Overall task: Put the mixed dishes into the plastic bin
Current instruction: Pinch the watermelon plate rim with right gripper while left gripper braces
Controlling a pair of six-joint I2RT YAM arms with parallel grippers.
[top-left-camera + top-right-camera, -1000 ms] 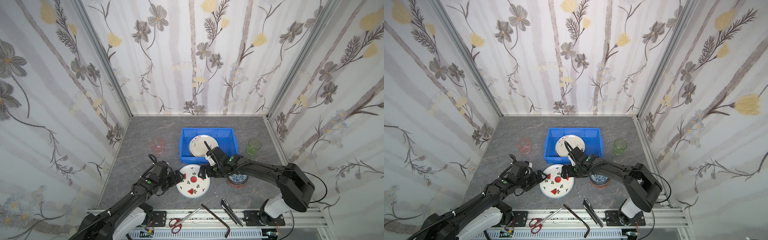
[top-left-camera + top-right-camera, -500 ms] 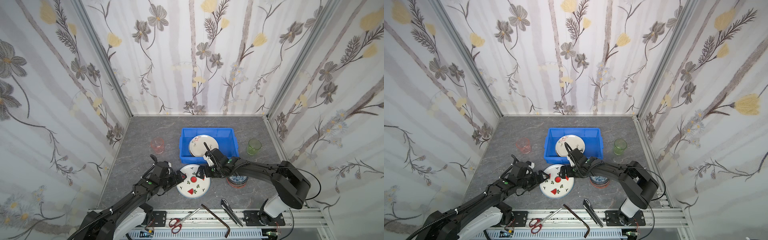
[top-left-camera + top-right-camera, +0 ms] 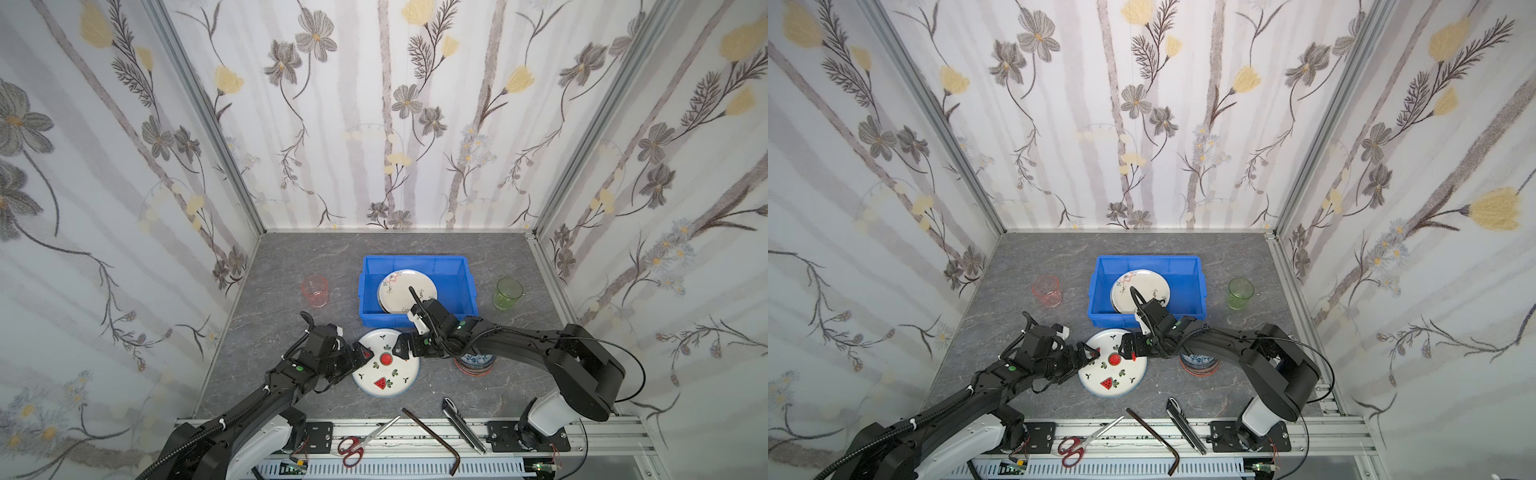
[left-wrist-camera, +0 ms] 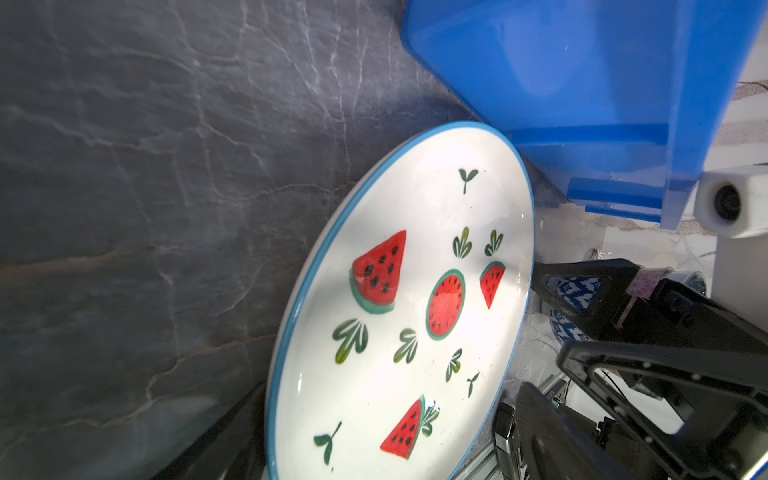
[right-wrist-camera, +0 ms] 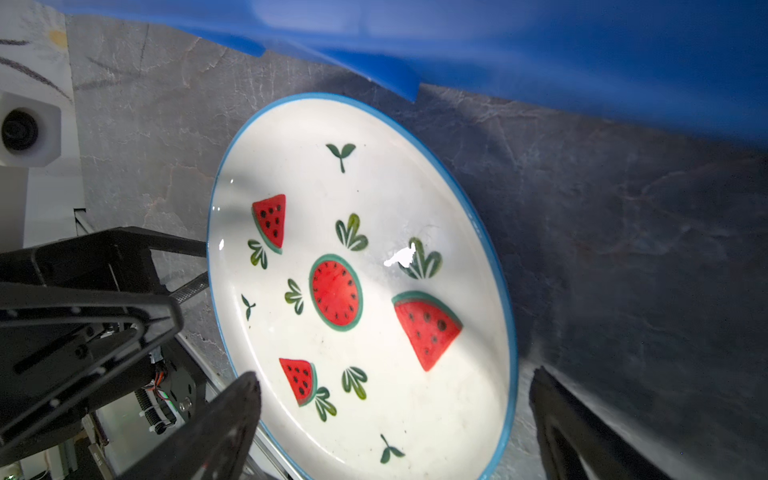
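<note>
Overhead pair looks down — wrist views share plate (image 4: 399,316)

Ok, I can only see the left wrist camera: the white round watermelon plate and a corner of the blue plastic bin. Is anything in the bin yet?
Observer: Yes, a white round scribbled plate sits inside the bright blue plastic bin.
Operator: Cool! Any cups around?
Observer: Two. A clear pink tumbler stands on the table left of the bin, a clear green tumbler right of it.
Operator: Anything that isn't a dish?
Observer: Yes, red-handled metal scissors lie on the front rail.
</note>
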